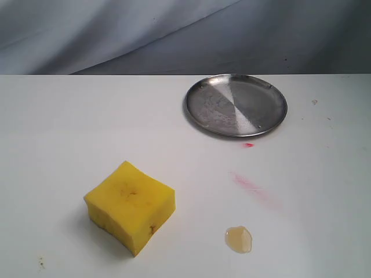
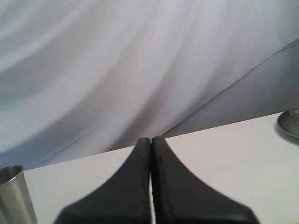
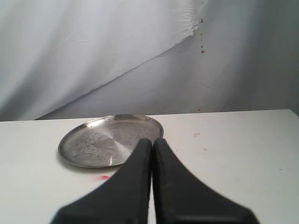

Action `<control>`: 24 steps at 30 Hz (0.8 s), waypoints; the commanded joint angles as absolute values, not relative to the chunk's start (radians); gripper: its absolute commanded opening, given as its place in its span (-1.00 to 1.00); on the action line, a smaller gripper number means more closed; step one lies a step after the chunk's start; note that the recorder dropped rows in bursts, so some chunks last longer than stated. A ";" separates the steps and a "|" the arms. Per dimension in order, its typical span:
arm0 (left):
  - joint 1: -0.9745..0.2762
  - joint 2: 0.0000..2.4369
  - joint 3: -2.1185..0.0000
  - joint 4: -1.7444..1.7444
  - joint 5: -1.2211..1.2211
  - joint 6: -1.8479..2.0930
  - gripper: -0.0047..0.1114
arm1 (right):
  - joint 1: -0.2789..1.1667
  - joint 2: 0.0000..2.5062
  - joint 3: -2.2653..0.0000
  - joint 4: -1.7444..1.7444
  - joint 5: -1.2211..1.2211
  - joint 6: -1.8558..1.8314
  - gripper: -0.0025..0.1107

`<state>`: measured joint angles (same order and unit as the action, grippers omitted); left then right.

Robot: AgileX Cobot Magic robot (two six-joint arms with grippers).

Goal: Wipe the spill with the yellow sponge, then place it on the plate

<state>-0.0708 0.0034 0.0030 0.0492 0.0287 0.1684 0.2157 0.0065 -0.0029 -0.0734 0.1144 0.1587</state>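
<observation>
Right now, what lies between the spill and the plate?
A pink-red streak and, nearer the plate, a small red dot, in the exterior view.

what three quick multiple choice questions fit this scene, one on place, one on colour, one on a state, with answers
1. In the exterior view, where is the spill relative to the yellow sponge?
A. on top of it
B. to its right, apart from it
C. to its left, touching it

2. What colour is the smeared streak between the spill and the plate?
A. green
B. blue
C. pink-red

3. How are the left gripper and right gripper?
A. both shut, holding nothing
B. both open
C. one shut on the sponge

Answers:
1 B, bare table separates the puddle from the sponge's right side.
2 C, the smear reads pink-red against the white surface.
3 A, each wrist view shows the jaws pressed together with nothing between them.
</observation>
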 commanded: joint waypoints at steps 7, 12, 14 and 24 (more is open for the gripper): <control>-0.069 0.000 0.000 0.042 0.022 0.160 -0.92 | 0.209 0.000 0.000 -0.024 0.116 0.160 -0.96; -0.069 0.000 0.000 0.042 0.022 0.160 -0.92 | 0.209 0.000 0.000 0.157 0.056 0.217 -0.96; -0.069 0.000 0.000 0.042 0.022 0.160 -0.92 | 0.209 0.000 0.000 0.227 0.056 0.217 -0.96; -0.069 0.000 0.000 0.042 0.022 0.160 -0.92 | 0.276 0.267 -0.248 0.475 0.266 -0.129 -0.96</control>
